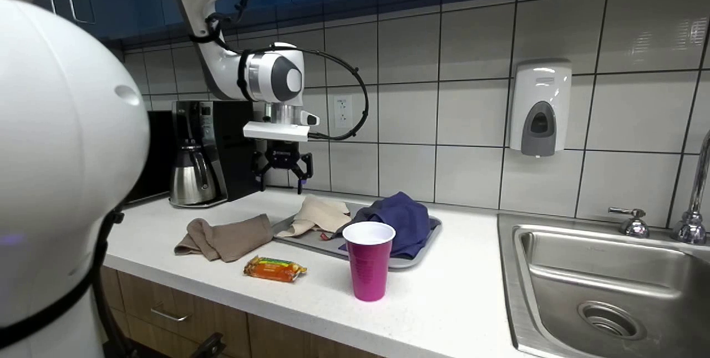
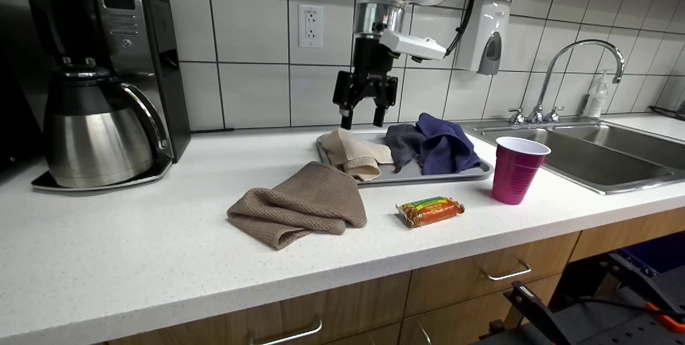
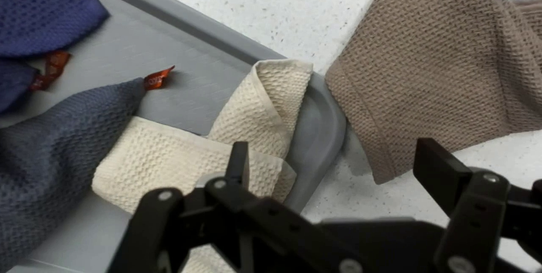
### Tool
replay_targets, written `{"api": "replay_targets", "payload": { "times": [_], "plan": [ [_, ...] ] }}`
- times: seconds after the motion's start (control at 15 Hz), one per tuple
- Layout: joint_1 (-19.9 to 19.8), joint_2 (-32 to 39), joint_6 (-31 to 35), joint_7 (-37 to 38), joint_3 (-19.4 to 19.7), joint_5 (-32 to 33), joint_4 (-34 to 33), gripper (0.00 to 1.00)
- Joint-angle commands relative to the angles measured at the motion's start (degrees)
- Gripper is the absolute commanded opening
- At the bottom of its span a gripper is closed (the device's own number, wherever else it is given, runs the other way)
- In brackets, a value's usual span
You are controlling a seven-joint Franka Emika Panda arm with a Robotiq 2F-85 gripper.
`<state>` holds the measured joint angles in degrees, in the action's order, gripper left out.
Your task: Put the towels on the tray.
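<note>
The brown-grey towel (image 2: 305, 203) lies crumpled on the counter beside a corner of the grey tray (image 3: 190, 91). In the wrist view this brown-grey towel (image 3: 427, 65) comes right up to the tray's rim; I cannot tell whether they touch. On the tray rest a cream towel (image 2: 356, 152), a grey-blue towel (image 3: 63, 137) and a dark blue-purple towel (image 2: 447, 147). My gripper (image 2: 363, 119) hangs above the cream towel's end of the tray, pointing down. Seen from the wrist, the gripper (image 3: 334, 152) is open, its fingers wide apart with nothing between them.
An orange packet (image 2: 431, 211) and a purple cup (image 2: 518, 169) stand near the counter's front, before the tray. A coffee maker (image 2: 107, 88) is at one end, a steel sink (image 1: 588, 291) at the other. The tiled wall (image 1: 410, 114) rises close behind the tray.
</note>
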<state>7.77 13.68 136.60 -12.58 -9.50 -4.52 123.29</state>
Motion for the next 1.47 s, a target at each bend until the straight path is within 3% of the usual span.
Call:
{"api": "replay_targets", "payload": {
  "times": [0.0, 0.8, 1.4],
  "plan": [
    [0.6, -0.06, -2.08, -1.95, -1.47, 0.75, -0.56, 1.0],
    [3.59, 3.85, -2.5, -6.81, -5.33, 1.28, -2.35, 1.0],
    [6.74, 10.0, -4.58, -7.55, -6.62, 6.67, -6.44, 1.0]
  ]
}}
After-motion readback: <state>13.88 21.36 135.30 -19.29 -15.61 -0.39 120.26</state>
